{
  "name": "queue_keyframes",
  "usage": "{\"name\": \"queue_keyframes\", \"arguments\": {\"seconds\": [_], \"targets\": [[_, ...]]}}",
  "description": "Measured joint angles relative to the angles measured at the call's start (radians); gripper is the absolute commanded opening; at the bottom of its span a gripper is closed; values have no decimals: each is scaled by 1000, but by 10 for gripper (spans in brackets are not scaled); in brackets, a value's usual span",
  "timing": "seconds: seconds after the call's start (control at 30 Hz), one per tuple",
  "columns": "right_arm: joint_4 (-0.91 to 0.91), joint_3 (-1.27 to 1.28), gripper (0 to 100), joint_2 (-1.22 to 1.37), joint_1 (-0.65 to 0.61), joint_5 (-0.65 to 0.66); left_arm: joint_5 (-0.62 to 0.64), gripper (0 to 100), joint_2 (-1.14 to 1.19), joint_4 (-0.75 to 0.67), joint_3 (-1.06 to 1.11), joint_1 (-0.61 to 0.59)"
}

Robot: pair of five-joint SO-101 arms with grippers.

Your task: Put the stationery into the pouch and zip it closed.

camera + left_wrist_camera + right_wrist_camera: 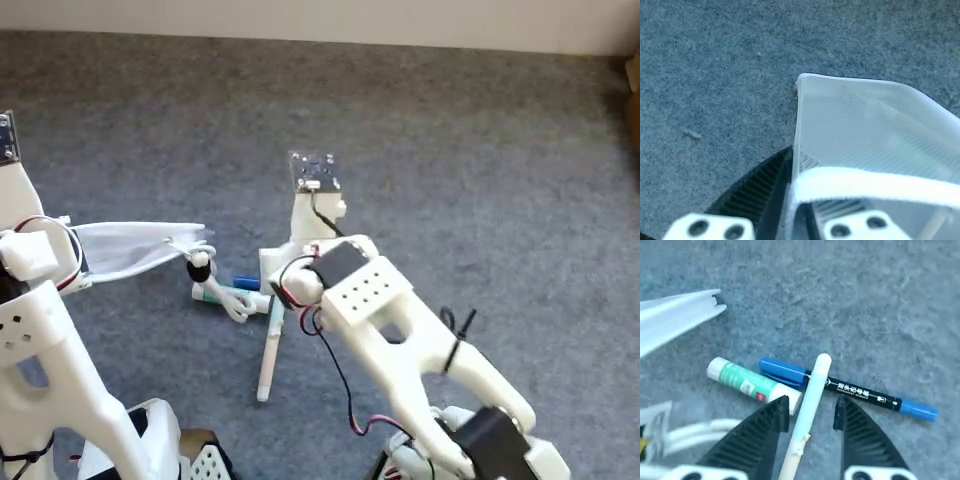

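**Pouch Held Up at One Side, Stationery Lying Outside It**

The left gripper (792, 192) is holding the pouch (870, 130), its dark fingers (757, 187) clamped on the edge by the white band. In the high view the pale mesh pouch (130, 250) is stretching from that arm towards the middle of the grey counter (480, 150), lifted rather than lying flat. A white cord (232, 303) with a dark bead is hanging from its far end. Through the mesh I cannot make out any contents, and I cannot tell whether the zip is undone.

All three pieces of stationery are lying on the counter outside the pouch, just beyond its free end. The glue stick (747, 384) with the green label is lying beside the marker (840, 387), which has blue ends and a black barrel. The white pen (807, 400) is lying across the marker, with its rounded tip just past it and its side close against the glue stick's white end.

The right gripper (811, 407) is hovering low over this cluster. Its black fingers (760, 435) are standing apart, one on each side of the white pen, and are not gripping it.
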Motion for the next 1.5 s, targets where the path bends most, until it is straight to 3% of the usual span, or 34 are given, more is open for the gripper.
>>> {"name": "queue_keyframes", "arguments": {"seconds": [0.67, 0.8, 0.87, 1.27, 1.5], "targets": [[-107, 0, 142, 235, -29, 0, 0, 9, 0, 0, 0, 0], [-107, 0, 42, 258, -29, 0, 0, 9, 0, 0, 0, 0], [-107, 0, 1, 258, -29, 0, 0, 9, 0, 0, 0, 0], [-109, 0, 5, 252, -29, 0, 0, 9, 0, 0, 0, 0], [-97, 66, 5, 61, -29, 0, 0, 9, 0, 0, 0, 0]]}}
